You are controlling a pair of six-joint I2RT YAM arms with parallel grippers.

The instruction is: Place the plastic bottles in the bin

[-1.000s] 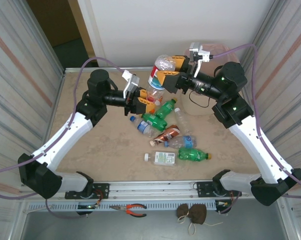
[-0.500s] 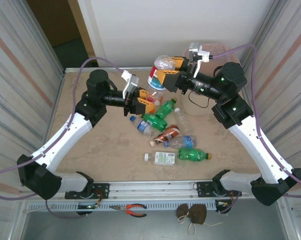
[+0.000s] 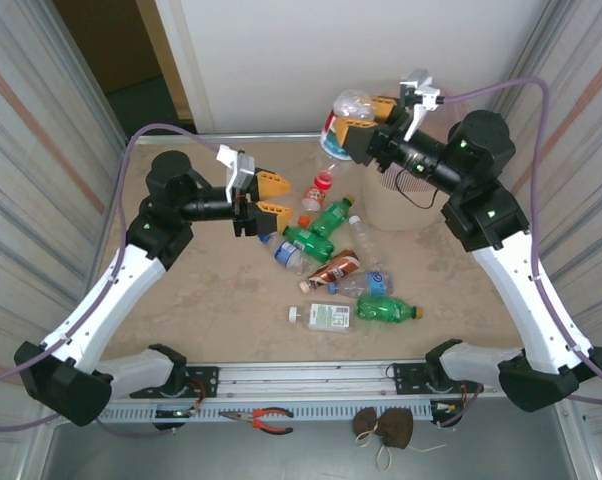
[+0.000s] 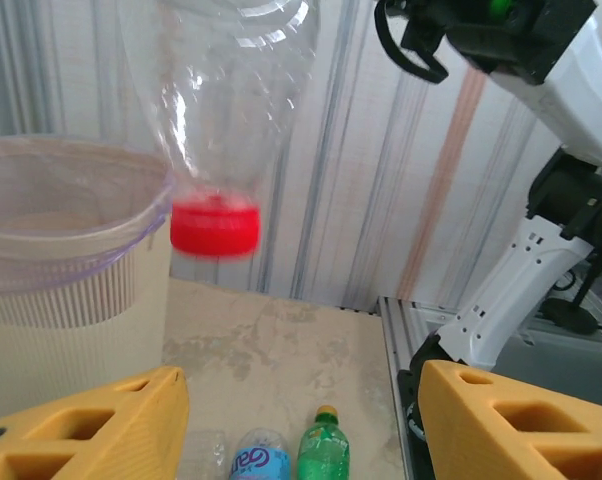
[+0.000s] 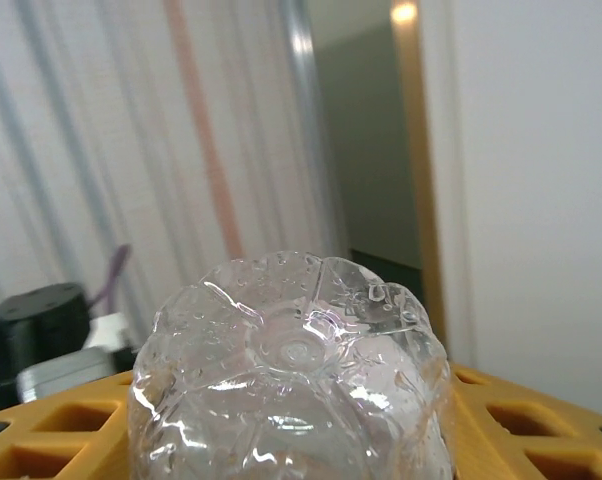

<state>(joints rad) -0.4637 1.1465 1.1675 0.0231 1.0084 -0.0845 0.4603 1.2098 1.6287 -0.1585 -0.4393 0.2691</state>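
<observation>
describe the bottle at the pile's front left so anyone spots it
From the beige bin at far right, look nearer to the bottle pile. On its near edge, left of an all-green bottle, lies the pale bottle: white cap, green label.

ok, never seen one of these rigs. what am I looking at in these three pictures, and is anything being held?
Two robot arms bolted to a table, each ending in a two-finger claw. One picture looks down from above; the other two come from cameras on the wrists. Loose plastic bottles lie mid-table, with a beige bin at the far right. The right gripper is shut on a clear bottle, red cap pointing down, near the bin. The left gripper is open and empty.
</observation>
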